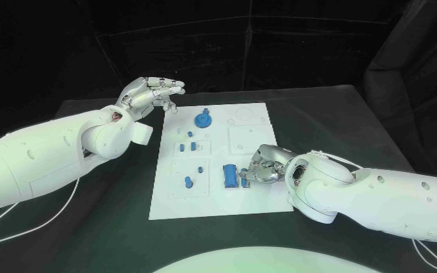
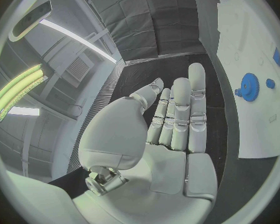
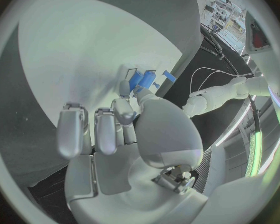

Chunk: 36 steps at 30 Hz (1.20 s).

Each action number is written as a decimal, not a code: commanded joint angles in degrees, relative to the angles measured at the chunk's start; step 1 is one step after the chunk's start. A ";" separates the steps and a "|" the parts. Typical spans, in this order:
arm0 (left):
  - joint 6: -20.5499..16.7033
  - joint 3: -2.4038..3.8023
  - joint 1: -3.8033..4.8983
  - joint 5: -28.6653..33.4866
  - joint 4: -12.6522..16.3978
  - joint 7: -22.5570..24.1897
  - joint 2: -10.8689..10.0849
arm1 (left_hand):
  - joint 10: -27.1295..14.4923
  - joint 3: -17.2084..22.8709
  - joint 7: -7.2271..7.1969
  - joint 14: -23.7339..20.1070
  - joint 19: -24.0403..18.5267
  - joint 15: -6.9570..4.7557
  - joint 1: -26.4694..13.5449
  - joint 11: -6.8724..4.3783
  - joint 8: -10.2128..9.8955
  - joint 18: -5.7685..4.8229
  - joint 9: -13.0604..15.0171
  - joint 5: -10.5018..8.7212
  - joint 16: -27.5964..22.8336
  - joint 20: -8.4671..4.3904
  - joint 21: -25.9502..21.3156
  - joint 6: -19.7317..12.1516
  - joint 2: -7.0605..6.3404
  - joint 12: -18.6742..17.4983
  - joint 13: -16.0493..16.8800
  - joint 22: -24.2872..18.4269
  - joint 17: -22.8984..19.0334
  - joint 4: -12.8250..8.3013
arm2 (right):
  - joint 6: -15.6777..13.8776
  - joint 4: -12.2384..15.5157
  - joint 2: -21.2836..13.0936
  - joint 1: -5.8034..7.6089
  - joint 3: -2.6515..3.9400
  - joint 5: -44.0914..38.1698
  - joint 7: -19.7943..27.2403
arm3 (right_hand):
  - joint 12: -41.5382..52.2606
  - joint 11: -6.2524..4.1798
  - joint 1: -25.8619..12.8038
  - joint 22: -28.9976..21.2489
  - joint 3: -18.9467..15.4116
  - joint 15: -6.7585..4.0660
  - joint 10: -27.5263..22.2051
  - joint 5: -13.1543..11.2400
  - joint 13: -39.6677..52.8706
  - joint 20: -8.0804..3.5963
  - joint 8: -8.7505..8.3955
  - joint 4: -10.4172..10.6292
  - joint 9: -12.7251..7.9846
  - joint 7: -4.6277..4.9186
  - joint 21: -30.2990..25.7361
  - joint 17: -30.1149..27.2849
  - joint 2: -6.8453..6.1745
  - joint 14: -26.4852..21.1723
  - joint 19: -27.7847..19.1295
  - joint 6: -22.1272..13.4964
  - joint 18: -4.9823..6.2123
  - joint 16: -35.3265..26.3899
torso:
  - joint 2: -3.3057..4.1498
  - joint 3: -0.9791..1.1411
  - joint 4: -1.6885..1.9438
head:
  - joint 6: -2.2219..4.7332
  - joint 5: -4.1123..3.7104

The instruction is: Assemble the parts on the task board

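Note:
The white task board lies in the middle of the table. A blue gear stands near its far edge, with several small blue parts below it and a long blue block. My right hand is held above the board beside that block, its thumb and a finger pinching a small blue part. The right wrist view shows the fingertips at the blue part. My left hand hovers off the board's far left corner, fingers straight, holding nothing. The gear lies to the right of the left hand.
Black table surrounds the board on all sides. The board's far right quarter carries only pale outlined recesses. A white cable trails by my left arm at the near left.

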 commanded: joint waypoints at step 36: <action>0.96 -0.02 0.06 0.11 0.04 -0.59 -0.08 | -0.35 -0.38 0.01 -0.36 -0.05 0.17 -0.24 0.05 0.26 0.79 -0.01 0.21 0.23 0.35 -0.37 -0.53 0.06 0.37 -0.06 -0.07 -0.09 -0.11 | 4.21 1.55 -2.90 -0.08 -0.11 -2.56 6.80 | 0.35 0.20 -1.50 0.14 -9.69 -0.35 0.49 -12.49 0.85 -0.36 0.95 2.91 2.82 -0.10 0.13 3.28 -1.93 3.77 0.18 -0.39 -0.50 0.14 | 0.03 -0.07 0.06 | 0.00 -0.72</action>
